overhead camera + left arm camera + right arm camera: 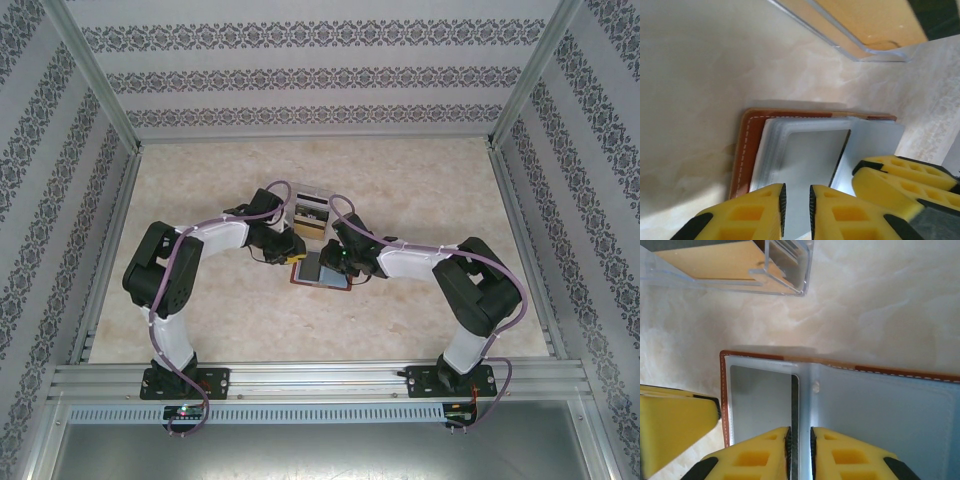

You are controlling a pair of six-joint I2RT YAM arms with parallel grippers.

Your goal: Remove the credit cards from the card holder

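**A:** How do the arms sit?

**B:** Both fold inward from their bases, elbows pushed outward, forearms converging at the middle of the table [430, 190]. The left gripper [796, 212] and the right gripper [800, 452] point down, almost tip to tip. They are over the card holder [318, 272], which lies open and flat just in front of a clear box [305, 212].

**A:** And the fingers?

**B:** The right pair is pinched nearly together. The dark edge of a plastic leaf [795, 390] of the card holder runs straight into the slit between them, but it isn't yet grasping that leaf near the fold. The left pair stands just as narrow over the left-hand pockets, beside the brown stitched border. Whether it nips anything I cannot tell.

**A:** What's hard to read?

**B:** From above, the grippers cover part of the holder, leaving its near edge visible. In the wrist views the yellow fingers hide the spot where they meet the plastic. The holder's right half runs off the right wrist picture. The pockets look frosted grey, so the credit cards cannot be made out. The box's contents appear as a cropped orange slab.
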